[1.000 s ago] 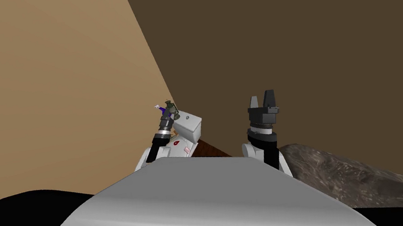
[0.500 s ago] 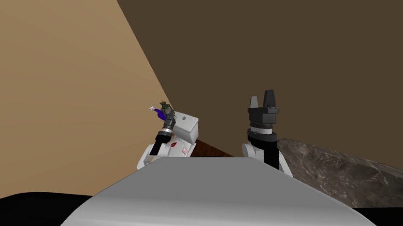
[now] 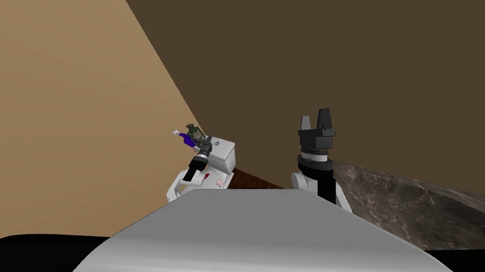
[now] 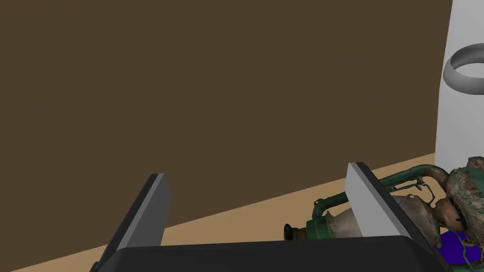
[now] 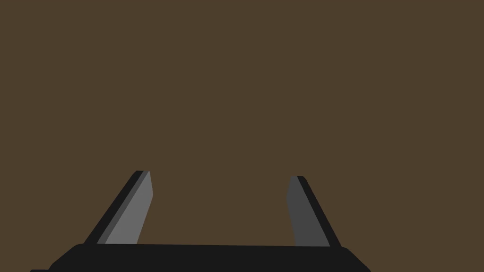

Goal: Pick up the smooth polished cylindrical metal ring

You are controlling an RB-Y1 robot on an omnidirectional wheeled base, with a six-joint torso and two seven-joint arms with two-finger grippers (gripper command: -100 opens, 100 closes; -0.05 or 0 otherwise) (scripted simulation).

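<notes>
One grey ring atop white toilet tank

The left gripper is hovering over a toilet tank by a lantern, the right gripper standing spread.

text: none legible | labels/brands: none | numbers/signs: none; red marks on white fixture too small to read

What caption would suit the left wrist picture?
Open left gripper near a rusty green lantern; grey ring on a white surface.
</notes>
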